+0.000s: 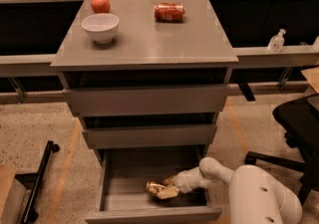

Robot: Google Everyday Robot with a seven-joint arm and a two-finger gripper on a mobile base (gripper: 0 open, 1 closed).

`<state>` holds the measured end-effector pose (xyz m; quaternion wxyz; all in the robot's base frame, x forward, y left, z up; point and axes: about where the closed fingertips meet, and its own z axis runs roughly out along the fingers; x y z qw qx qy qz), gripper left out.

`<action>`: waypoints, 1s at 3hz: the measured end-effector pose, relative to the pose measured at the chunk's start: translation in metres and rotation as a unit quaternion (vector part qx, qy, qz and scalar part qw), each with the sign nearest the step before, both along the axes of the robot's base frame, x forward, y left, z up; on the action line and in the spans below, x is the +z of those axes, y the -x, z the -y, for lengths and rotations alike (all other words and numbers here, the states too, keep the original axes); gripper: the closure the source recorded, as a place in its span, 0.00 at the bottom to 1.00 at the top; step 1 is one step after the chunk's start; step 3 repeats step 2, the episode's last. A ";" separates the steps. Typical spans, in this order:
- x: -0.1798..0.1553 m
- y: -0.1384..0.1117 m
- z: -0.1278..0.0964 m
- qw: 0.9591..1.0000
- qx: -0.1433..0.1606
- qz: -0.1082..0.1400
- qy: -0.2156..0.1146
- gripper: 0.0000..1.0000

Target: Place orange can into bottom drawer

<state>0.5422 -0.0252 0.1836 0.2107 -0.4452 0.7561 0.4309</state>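
The bottom drawer (115, 184) of the grey cabinet is pulled open. The orange can (154, 187), mottled orange-brown with shiny ends, lies low inside the drawer, right of its middle. My gripper (167, 188) reaches into the drawer from the right on the white arm (214, 170). Its fingers are open around the right end of the can. I cannot tell whether the can rests on the drawer floor.
On the cabinet top (144, 44) stand a white bowl (100, 27), a red apple (100, 4) and a solid red-orange can (169, 11) lying on its side. The two upper drawers are shut. A black office chair (299, 123) is at the right, a black bar (40, 178) on the floor at the left.
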 end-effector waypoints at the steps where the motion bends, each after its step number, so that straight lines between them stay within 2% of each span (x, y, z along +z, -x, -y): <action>1: -0.001 0.002 -0.002 1.000 0.001 -0.001 -0.001 0.00; 3: -0.001 0.002 -0.002 1.000 0.002 -0.002 -0.001 0.00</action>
